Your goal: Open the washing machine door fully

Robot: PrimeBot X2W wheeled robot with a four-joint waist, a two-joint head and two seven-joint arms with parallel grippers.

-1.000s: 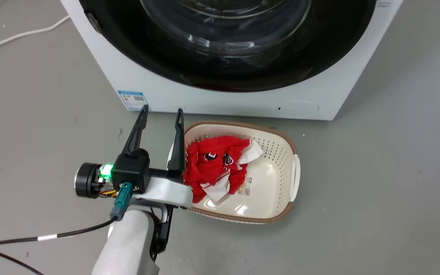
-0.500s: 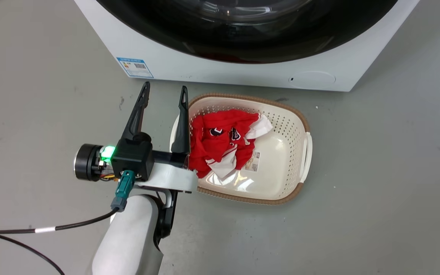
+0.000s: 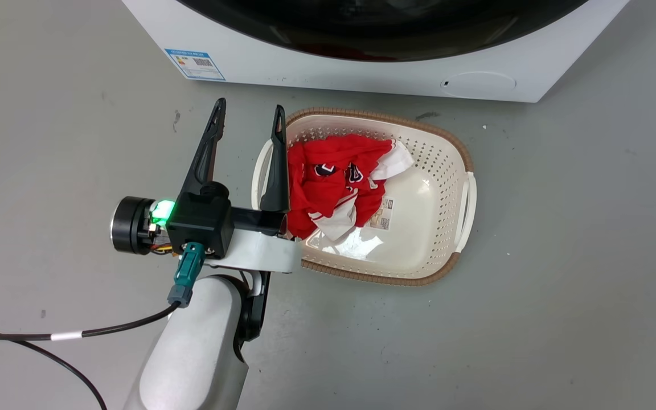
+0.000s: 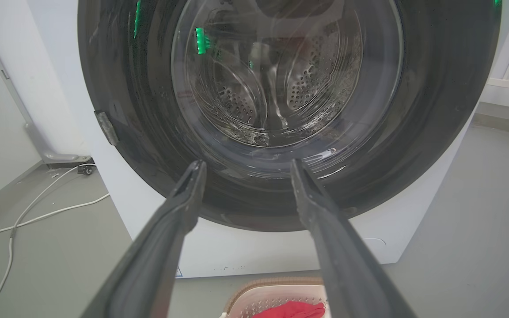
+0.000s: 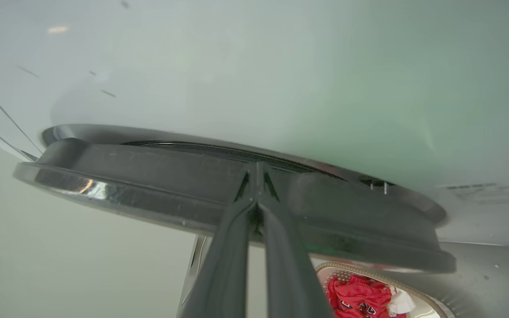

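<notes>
The washing machine door is a glossy black disc with a clear glass bowl in its middle, and it lies against the white machine. A small latch piece sits on its left rim. My left gripper hangs open and empty above the floor in front of the machine, its fingers pointing at the door's lower part. My right gripper is shut, fingertips together at the dark edge of the door, which I see side-on here. Whether they touch it I cannot tell.
A cream laundry basket with red and white clothing stands on the grey floor just before the machine, right of my left gripper. A black cable trails from my left arm. A white cord lies on the floor left of the machine.
The head camera has tilted down, so machine and basket sit higher in the picture and less of the door shows. My left gripper stays open in about the same spot.
</notes>
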